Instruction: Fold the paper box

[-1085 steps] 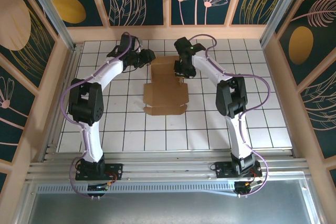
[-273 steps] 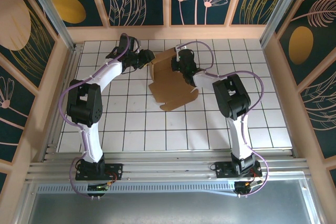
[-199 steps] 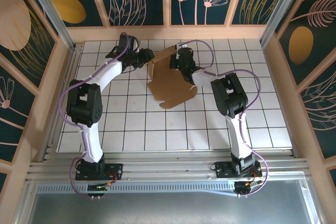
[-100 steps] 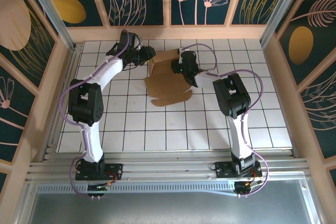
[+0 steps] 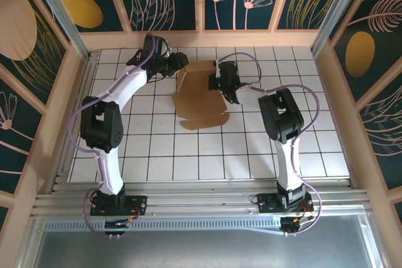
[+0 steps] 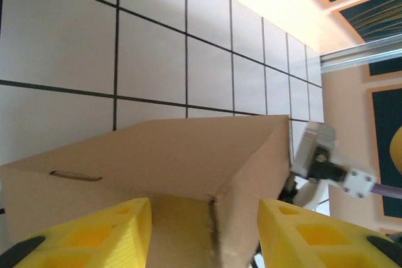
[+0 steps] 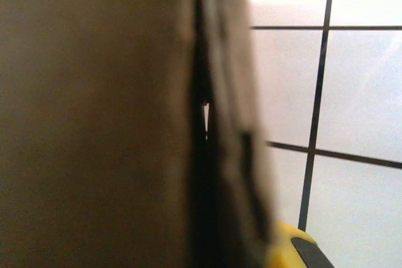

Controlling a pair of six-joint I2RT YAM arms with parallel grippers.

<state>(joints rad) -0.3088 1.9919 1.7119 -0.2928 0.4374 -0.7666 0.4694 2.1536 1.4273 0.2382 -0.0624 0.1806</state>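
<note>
The paper box (image 5: 200, 101) lies part-folded at the far middle of the table (image 5: 157, 155). Its far panels are raised and its flat remainder runs back toward the arms. The left gripper (image 5: 178, 67) stands roughly half open astride the raised left corner; I cannot tell whether it pinches. The right gripper (image 5: 221, 81) is closed, apparently on the right flap's edge. With the box between them, the next fold likely presses inward.

No text, label or number is readable (the paper box (image 5: 200, 101) is plain).
</note>
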